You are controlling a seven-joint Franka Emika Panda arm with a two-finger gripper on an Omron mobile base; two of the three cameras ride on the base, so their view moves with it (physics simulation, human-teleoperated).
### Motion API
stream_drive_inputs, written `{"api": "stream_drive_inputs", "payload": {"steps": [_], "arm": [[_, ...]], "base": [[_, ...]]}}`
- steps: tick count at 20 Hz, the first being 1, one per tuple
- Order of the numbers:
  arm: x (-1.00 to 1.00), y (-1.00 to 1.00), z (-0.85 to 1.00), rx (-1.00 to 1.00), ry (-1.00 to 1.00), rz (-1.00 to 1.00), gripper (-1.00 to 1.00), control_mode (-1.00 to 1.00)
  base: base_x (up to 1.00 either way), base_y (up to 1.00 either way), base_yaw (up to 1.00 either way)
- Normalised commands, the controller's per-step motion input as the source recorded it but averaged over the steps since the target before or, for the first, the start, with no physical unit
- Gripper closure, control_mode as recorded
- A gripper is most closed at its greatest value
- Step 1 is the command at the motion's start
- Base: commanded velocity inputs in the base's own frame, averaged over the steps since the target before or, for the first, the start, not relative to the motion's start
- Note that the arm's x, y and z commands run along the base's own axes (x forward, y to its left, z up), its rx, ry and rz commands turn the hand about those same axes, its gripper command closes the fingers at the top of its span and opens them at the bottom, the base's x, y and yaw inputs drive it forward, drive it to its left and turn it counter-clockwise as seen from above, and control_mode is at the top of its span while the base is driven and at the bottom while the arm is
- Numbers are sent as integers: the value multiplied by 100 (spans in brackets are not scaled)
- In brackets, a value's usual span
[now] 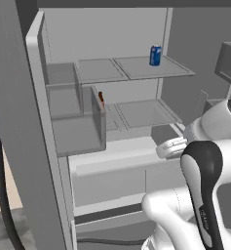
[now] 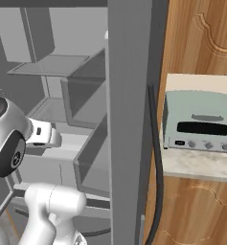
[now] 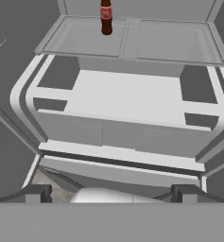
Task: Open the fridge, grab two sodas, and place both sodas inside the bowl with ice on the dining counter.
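Tall grey steel fridge (image 1: 19, 122), doors open: interior pale grey, shelves translucent grey. Small blue can (image 1: 155, 55) carries white and red markings. Dark brown bottle (image 3: 106, 17) wears a red label. Pale green-grey toaster oven (image 2: 198, 121): black window. Carved cabinet panels (image 2: 201, 38): warm brown wood grain.

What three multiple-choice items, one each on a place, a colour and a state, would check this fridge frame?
1. Where does the blue can stand?
A. on the upper shelf
B. in the bottom drawer
C. in a door bin

2. What colour is the label on the dark bottle?
A. green
B. red
C. yellow

3. How are the doors of the fridge?
A. both shut
B. swung open
C. taken off

Key: 1 A, the can sits at the right end of the upper shelf. 2 B, the hand view shows a red band on it. 3 B, the shelves lie exposed between open doors.
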Motion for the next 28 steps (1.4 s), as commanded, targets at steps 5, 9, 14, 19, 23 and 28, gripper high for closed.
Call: {"api": "stream_drive_inputs", "payload": {"steps": [5,9,14,19,23,28], "arm": [[0,0,0,0,0,0,-100,100],[0,0,0,0,0,0,-100,100],[0,0,0,0,0,0,-100,100],[28,40,-18,0,-26,-1,-100,-100],[6,20,-1,6,-50,0,-100,-100],[40,5,-4,10,-29,0,-100,-100]], "base": [[47,-1,0],[75,22,0],[77,37,0],[0,0,0],[0,0,0],[0,0,0]]}}
